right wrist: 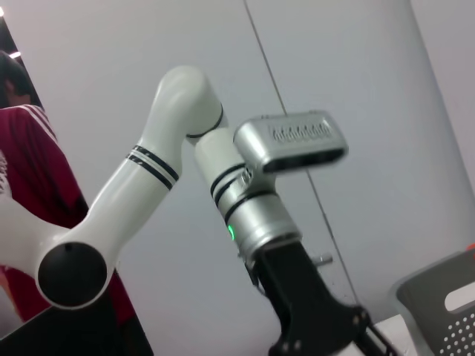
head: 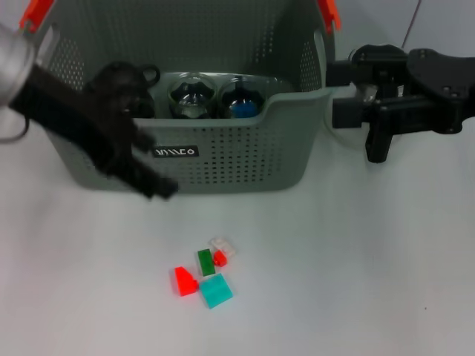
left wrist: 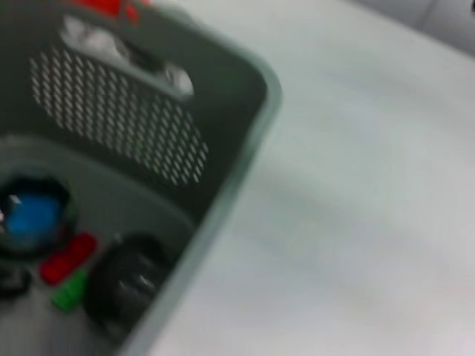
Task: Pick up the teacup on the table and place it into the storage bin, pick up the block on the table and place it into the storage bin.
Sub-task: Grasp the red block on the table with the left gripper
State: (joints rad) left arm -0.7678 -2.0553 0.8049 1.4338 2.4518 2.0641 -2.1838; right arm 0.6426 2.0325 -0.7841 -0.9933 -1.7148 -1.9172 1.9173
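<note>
The storage bin (head: 223, 159) is seen at the far side of the table (head: 356, 282), with a couple of dark, roundish items inside – one with something blue in it (head: 241, 104), another clear and glassy (head: 191, 99). The left gripper (head: 159, 185) is hung low over the bin's front-left wall, its dark fingers blurred, so how far apart they are can't be told, and nothing can be made out between them. A little cluster of blocks is left on the table in front of the bin – a red block (head: 183, 282), a green block (head: 205, 262), a teal block (head: 216, 291) and a small white-and-red block (head: 221, 252) – all sat nearer the camera than the left gripper and clear of it. In the left wrist view the bin's inside corner (left wrist: 223, 185) is shown with blue, red and green bits on its floor. The right gripper (head: 375, 141) is parked just beside the bin's right wall, nothing visibly held, fingers not clear enough to judge.
</note>
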